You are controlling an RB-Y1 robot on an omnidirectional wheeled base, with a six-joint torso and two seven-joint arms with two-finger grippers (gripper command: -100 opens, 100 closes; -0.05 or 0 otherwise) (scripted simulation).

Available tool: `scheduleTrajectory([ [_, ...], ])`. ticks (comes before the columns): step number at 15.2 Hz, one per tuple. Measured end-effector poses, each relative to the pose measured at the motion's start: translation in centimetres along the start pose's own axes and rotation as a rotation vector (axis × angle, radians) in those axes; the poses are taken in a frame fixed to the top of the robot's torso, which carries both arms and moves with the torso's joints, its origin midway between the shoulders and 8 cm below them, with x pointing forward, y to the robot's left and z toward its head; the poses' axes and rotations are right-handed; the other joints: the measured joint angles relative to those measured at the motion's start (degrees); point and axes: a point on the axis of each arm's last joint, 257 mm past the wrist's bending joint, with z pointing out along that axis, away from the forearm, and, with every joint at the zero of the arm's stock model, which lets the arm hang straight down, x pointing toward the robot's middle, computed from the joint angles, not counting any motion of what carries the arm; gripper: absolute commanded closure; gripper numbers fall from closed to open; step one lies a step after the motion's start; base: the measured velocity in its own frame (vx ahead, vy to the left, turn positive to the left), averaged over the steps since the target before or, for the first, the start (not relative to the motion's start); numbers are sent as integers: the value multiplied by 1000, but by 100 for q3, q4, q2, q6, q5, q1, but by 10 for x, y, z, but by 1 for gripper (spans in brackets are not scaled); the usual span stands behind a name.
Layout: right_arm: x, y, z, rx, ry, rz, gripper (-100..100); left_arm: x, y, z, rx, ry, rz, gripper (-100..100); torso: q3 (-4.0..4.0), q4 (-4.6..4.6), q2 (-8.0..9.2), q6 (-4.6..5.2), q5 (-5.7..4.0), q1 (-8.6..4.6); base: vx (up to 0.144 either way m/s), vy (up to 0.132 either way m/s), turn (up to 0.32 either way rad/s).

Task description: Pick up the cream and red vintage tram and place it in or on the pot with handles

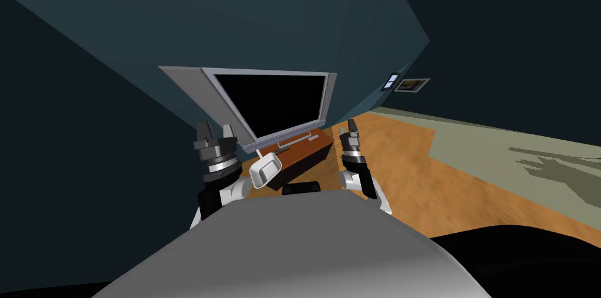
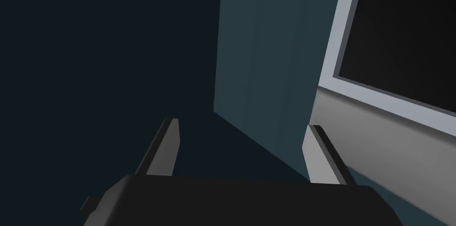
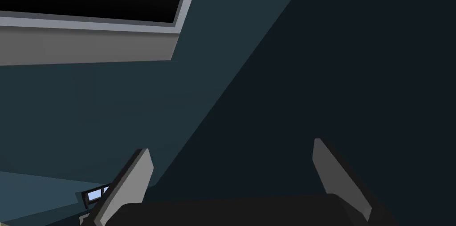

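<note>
**A:** Arms?

**B:** Both are up in front of the body, one on each side of the screen point(image 1: 270, 104). The left gripper point(image 1: 215, 131) has its blades spread with nothing between them. The right gripper point(image 1: 352, 127) is the same, blades apart and empty.

**A:** Why carried so high?

**B:** My reading is a travel posture. The hands are tucked up so they clear the brown cabinet point(image 1: 314, 149) while the base lines up. Both wrist cameras look along the fingers at the teal wall point(image 1: 328, 30) and the screen's grey frame, with no object in front of them. Neither hand is aimed at anything.

**A:** The pot?

**B:** A handled white pot point(image 1: 265, 169) sits on the cabinet top, just in front of the screen's stand point(image 1: 282, 141) and nearer the left gripper. It looks tipped, but the whole view slants the same way, so I take it as standing level.

**A:** And the tram?

**B:** I can't place it. I make out nothing cream and red on the visible part of the cabinet, and the near part is hidden.

**A:** Stage of the job?

**B:** Early, I judge. Nothing is grasped, and it is only approaching or searching. The tram has to be found first, and then an open hand goes down to it.

**A:** Hazards?

**B:** The pot sits close under the screen, so a drop from above leaves little room beside the frame.
</note>
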Motion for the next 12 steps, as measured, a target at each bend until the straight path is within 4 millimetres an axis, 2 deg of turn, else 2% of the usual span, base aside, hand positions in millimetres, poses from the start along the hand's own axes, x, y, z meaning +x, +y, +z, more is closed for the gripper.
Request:
scheduleTrajectory([
  [3,0,0,0,0,0,0,0,7,12,1,-16,42,-15,-100,-1,-1,-2,3,-1,-6,1,-26,-112],
  [12,0,0,0,0,0,0,0,18,91,7,-157,81,-135,-100,-3,-1,-4,5,-3,-14,0,-36,-138],
])
